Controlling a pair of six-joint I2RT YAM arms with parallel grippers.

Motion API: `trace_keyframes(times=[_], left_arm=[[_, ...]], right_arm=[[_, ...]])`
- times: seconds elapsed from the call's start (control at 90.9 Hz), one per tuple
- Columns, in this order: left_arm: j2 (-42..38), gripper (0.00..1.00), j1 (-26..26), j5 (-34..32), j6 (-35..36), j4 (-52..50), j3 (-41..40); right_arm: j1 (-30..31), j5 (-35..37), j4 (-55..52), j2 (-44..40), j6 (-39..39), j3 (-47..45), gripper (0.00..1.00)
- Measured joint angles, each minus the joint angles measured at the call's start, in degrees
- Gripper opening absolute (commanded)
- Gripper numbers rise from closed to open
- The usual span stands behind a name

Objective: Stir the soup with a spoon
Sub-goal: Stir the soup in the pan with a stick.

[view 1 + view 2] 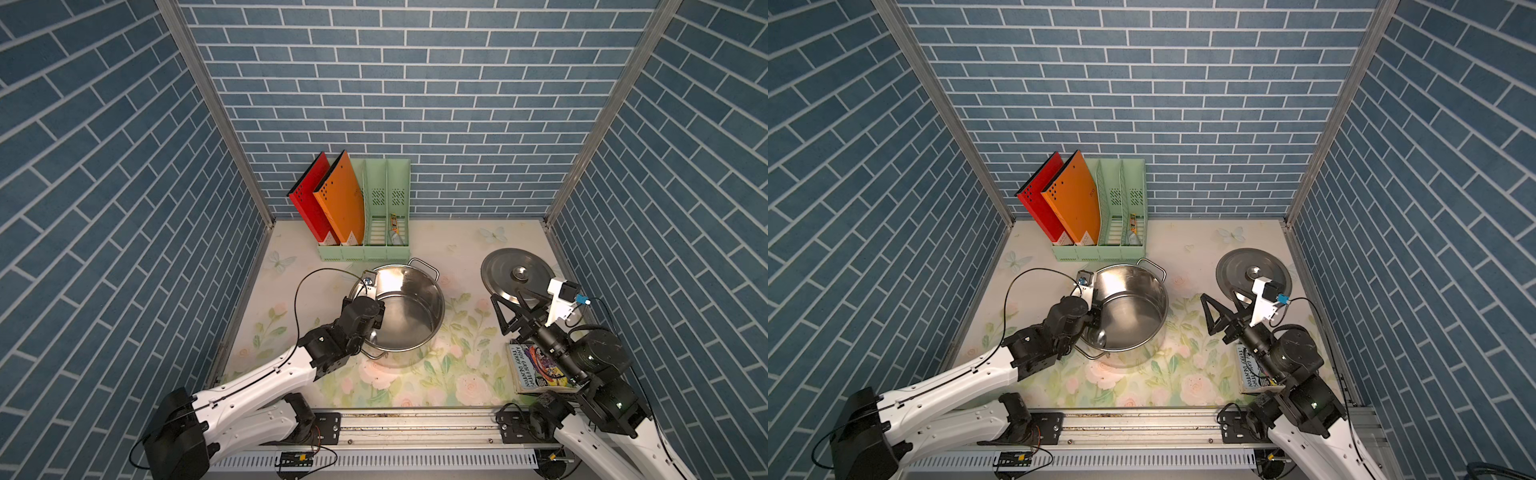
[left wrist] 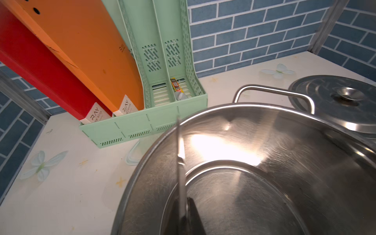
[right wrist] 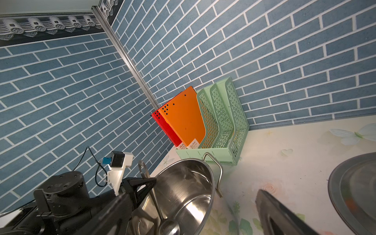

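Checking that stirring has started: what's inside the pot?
The spoon, gripped by the left gripper, reaches down inside the pot, bowl low by the near wall. Otherwise only shiny steel shows; the arm hides the near bottom.

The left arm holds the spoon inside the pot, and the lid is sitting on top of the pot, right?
No: both top views show the lid lying on the table, beside the pot. The left end effector does hold the spoon inside the pot.

The slim grey spoon (image 3: 155, 198) stands tilted in the steel pot (image 3: 189, 183), bowl down.
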Motion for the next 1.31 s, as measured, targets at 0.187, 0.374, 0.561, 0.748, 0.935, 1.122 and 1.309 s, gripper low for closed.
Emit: trace_keyframes(times=[0.187,0.374,0.561,0.748,0.935,1.122,1.309], left_arm=[[5.3,0.00,4.2,2.4,2.7,2.7,3.4],[13.8,0.00,4.6,7.3,5.2,7.9,10.3],[21.7,0.00,3.7,13.4,6.3,13.9,16.9],[26.9,0.00,-1.6,17.4,7.1,17.7,20.7],[28.7,0.00,-8.5,18.1,7.8,17.7,21.0],[25.8,0.00,-13.8,16.4,7.5,16.4,17.7],[17.0,0.00,-17.4,13.1,4.6,13.2,10.8]], right_arm=[[0.0,0.0,-0.1,-0.4,0.0,0.0,1.00],[0.0,0.2,-0.6,-0.7,0.0,0.0,1.00],[0.0,0.8,-2.0,-2.1,0.0,0.1,1.00],[0.0,1.8,-3.0,-4.2,0.0,0.2,1.00],[0.0,2.1,-3.6,-4.3,0.0,0.2,1.00],[0.0,2.1,-3.5,-4.3,0.0,0.1,1.00],[0.0,1.9,-3.0,-4.1,0.0,-0.2,1.00]])
